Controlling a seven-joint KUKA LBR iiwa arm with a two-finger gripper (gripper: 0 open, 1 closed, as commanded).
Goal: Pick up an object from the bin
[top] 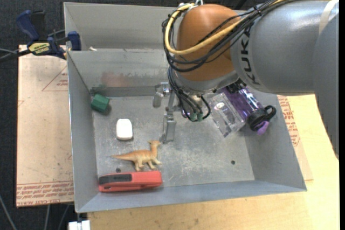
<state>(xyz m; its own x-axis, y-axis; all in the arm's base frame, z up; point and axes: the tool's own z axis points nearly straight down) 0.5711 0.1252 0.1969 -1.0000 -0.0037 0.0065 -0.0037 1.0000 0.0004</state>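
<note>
We look down into a grey metal bin (211, 163) with sloping walls and a scuffed floor. Near its middle, we see the gripper (162, 122) low over bare floor, its two metal fingers (169, 130) standing apart with nothing between them. The nearer fingertip comes down just beside the head of a tan toy dinosaur (139, 157), which stands on the floor towards the front left with its tail pointing left; we cannot tell whether the tip touches it. Above the fingers the wrist wears a rounded orange cover (204, 40), looped with yellow and black cables, and from there the thick grey arm (291, 46) leads off to the right edge. Moving outward, a small white rounded piece (124, 129) lies to the left of the gripper, and a green block (99, 103) sits further back against the left wall. In front of the dinosaur, by the front wall, a flat red and black tool (130, 181) lies lengthwise. To the right of the gripper, partly under the arm, we see a clear plastic case (229, 113) with a purple object (257, 118) against it.
</note>
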